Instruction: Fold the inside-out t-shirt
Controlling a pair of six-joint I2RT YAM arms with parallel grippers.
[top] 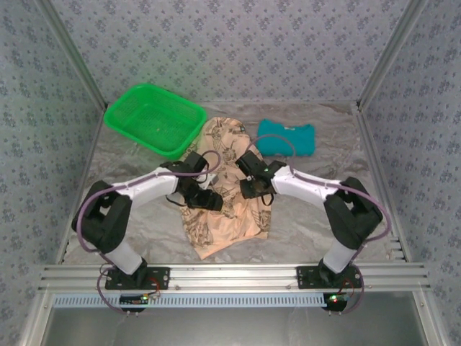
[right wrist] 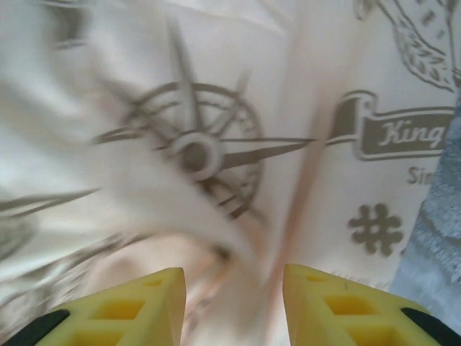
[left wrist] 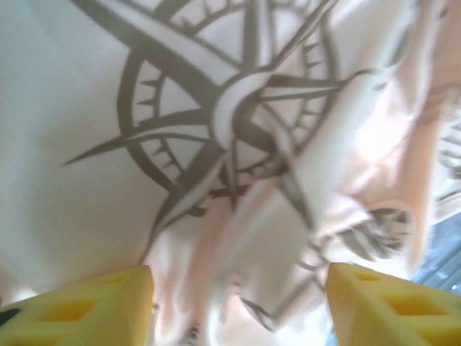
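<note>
Seen from above, a green basket (top: 155,119) sits at 11 o'clock from the inside-out t-shirt (top: 229,223), which lies crumpled mid-desk (top: 288,232), stretched from 12 to 6 o'clock. The left arm (top: 144,189) rises from its base, bends at the elbow and reaches toward 3 o'clock. The left end effector (top: 207,200) is over the shirt's left edge, its fingers (left wrist: 94,306) wide apart above a compass print. The right arm (top: 310,186) mirrors it toward 9 o'clock. The right end effector (top: 253,189) is over the shirt's right side, its fingers (right wrist: 130,310) parted more narrowly, with cloth beneath. A teal garment (top: 287,137) lies at 1 o'clock.
</note>
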